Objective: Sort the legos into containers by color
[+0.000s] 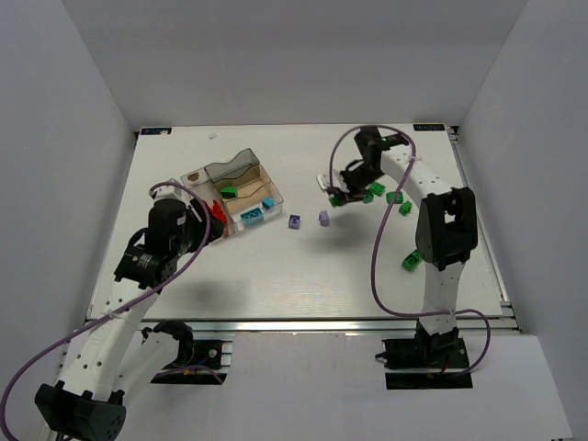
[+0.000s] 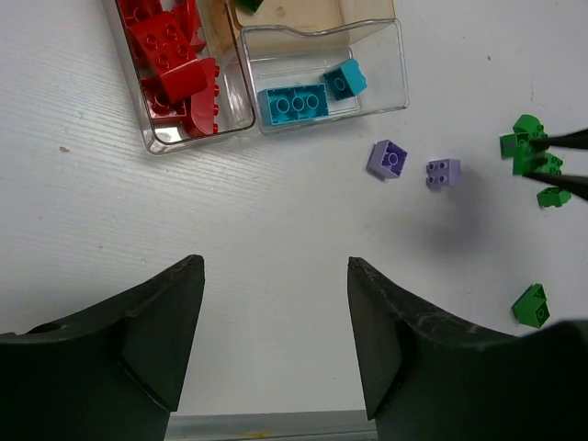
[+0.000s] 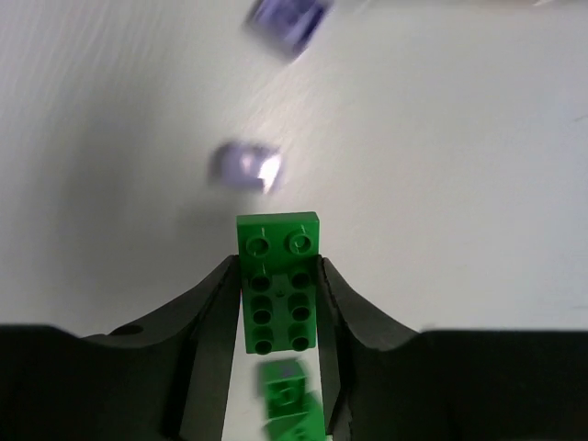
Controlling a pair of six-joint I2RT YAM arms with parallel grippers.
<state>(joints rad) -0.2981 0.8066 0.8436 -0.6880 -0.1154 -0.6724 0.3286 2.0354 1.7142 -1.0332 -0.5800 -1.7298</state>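
Pinched lengthwise between right jaws: one green brick [image 3: 278, 285], jaws closed down to its width, apparently held clear of tabletop [image 1: 303, 276]. Two purple bricks [image 2: 387, 158] loose beyond it at 12 o'clock in the wrist view, blurred.

From above: box [image 1: 250, 180] at 9 o'clock of right jaws, loose green bricks [image 1: 390, 197] at 3 o'clock. Red bricks [image 2: 175, 69] in one compartment, blue bricks [image 2: 292, 103] in the next, one green piece [image 1: 228, 191] in a third.

Left jaws spread wide, holding nothing, hovering between 7 and 8 o'clock of box.

Step in hand, likely: carrying green to box. Next: travel toward 9 o'clock, stop over the green compartment, lower into it, then release. Purples and several greens not yet sorted.
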